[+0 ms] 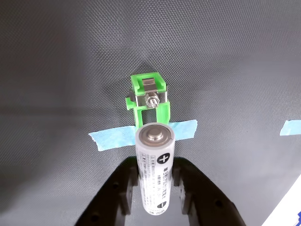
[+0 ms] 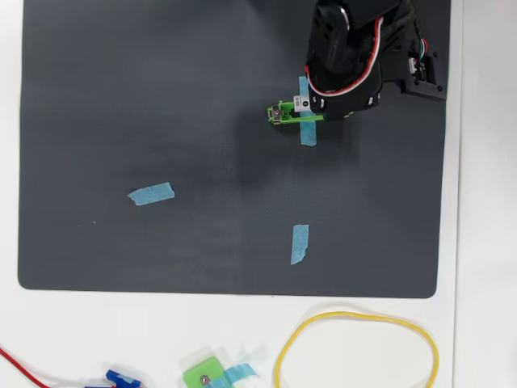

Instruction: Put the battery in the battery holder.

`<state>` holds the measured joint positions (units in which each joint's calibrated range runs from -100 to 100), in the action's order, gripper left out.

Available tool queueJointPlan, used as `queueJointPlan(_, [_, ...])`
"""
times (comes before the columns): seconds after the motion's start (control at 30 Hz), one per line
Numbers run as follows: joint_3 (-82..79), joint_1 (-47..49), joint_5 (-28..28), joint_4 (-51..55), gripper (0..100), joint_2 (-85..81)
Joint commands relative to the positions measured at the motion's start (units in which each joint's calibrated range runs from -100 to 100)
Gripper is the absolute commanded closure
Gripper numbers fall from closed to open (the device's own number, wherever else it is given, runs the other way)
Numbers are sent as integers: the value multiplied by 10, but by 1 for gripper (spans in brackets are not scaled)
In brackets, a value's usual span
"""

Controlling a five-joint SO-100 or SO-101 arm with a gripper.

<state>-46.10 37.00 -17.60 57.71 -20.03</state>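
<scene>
Battery (image 1: 155,172) position, as I read it in the wrist view: held upright at lower centre of the frame, grey end with the plus mark facing the camera, dark print running down its white side. The gripper (image 1: 156,188) was clamped on it, one dark finger (image 1: 123,193) pressed to each side.

I saw the battery holder (image 1: 149,99) just above the battery's top end, at frame centre, partly hidden by the battery, so mainly its far green end with a metal contact and screw was visible. I could not tell whether the battery's far end touched it. The holder's slot appeared unoccupied from this angle. A strip of blue tape (image 1: 113,138) crossed beneath it on the dark mat (image 1: 56,70).

In the overhead view I located the holder (image 2: 284,113) in the upper right of the mat (image 2: 121,97), lying horizontally with the tape strip (image 2: 307,129) across it. The arm (image 2: 355,48) reached in from the upper right edge and covered the holder's right portion. The battery's white side (image 2: 302,102) showed just under the arm.

Two more tape strips (image 2: 151,193) lay on the mat. Below it I saw a yellow loop (image 2: 355,349) and a small green square piece (image 2: 203,375).
</scene>
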Motion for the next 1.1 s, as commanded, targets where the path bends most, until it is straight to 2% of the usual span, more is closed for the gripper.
queueJointPlan(0.0, [12, -14, -1, -7, 100, 32])
queueJointPlan(1.07, [12, -10, 18, -32, 100, 48])
